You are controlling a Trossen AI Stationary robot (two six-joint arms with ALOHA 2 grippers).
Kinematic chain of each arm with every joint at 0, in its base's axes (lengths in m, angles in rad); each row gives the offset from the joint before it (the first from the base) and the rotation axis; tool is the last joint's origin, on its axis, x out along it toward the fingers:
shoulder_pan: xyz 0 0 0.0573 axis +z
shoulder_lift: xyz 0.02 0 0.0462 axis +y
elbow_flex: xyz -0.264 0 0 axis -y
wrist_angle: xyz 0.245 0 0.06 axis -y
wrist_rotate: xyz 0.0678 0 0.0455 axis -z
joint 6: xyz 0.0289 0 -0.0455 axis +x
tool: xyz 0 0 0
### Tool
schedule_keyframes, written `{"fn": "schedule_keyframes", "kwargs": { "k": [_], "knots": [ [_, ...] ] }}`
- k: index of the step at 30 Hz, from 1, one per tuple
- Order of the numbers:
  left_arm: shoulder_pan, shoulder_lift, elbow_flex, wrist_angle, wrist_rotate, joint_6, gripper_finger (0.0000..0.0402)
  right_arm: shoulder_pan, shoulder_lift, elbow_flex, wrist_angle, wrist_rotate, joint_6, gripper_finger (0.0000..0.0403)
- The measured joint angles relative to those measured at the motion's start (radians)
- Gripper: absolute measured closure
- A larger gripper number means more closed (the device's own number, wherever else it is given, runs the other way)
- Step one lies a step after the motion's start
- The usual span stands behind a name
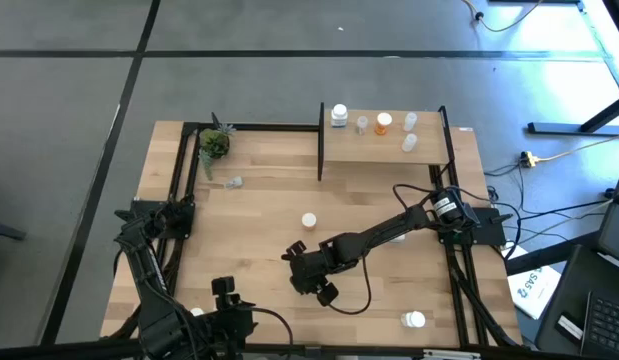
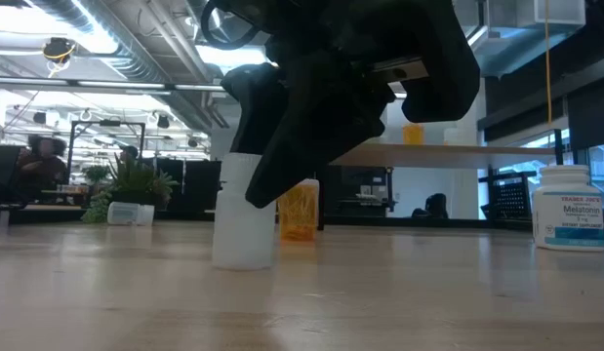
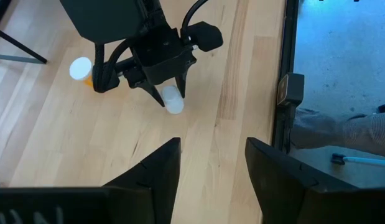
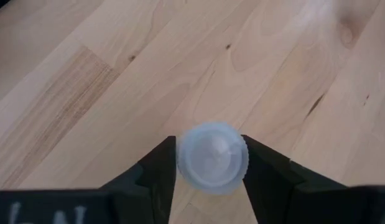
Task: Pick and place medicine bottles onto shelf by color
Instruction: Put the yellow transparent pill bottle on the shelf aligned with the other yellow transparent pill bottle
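A: Over the middle of the table (image 1: pixel 259 190), seen from above, the right gripper (image 1: pixel 307 277) reaches in from the right post, low over the wood. The left gripper (image 1: pixel 225 300) waits at the near edge, left of centre.

B: And the bottles?

A: On the shelf (image 1: pixel 384 150) at the far right stand a white bottle (image 1: pixel 339 116), a clear one (image 1: pixel 362 124), an orange one (image 1: pixel 384 123) and two pale ones. A white cap (image 1: pixel 309 220) shows mid-table, another bottle (image 1: pixel 415 319) stands near the right front, and a clear one (image 1: pixel 234 182) lies by the plant (image 1: pixel 214 143).

B: From table height?

A: The right gripper (image 2: pixel 282 185) comes down over a frosted bottle (image 2: pixel 243 229) standing upright on the table; an orange bottle (image 2: pixel 299 210) stands just behind it, a labelled white bottle (image 2: pixel 567 207) at the far right.

B: The left wrist view?

A: Its own fingers (image 3: pixel 160 168) stand apart with nothing between them. Ahead, the right gripper (image 3: pixel 170 99) straddles the frosted bottle (image 3: pixel 173 101).

B: And the right wrist view?

A: The fingers (image 4: pixel 160 168) sit on either side of the bottle's cap (image 4: pixel 213 157), right against it; I cannot tell if they are pressing it yet.
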Motion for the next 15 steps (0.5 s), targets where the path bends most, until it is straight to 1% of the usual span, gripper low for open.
{"fn": "schedule_keyframes", "kwargs": {
  "k": [4, 10, 15],
  "knots": [
    [0.0, 0.0, 0.0, 0.0, 0.0, 0.0, 0.0227, 0.0, 0.0, 0.0, 0.003, 0.0, 0.005, 0.0254],
    [0.0, 0.0, 0.0, 0.0, 0.0, 0.0, 0.0227, 0.001, 0.0, 0.0, 0.007, 0.002, 0.029, 0.0242],
    [0.0, 0.0, 0.0, 0.0, 0.0, 0.0, 0.0227, 0.001, 0.0, 0.001, 0.006, -0.004, 0.058, 0.0249]
  ]
}}
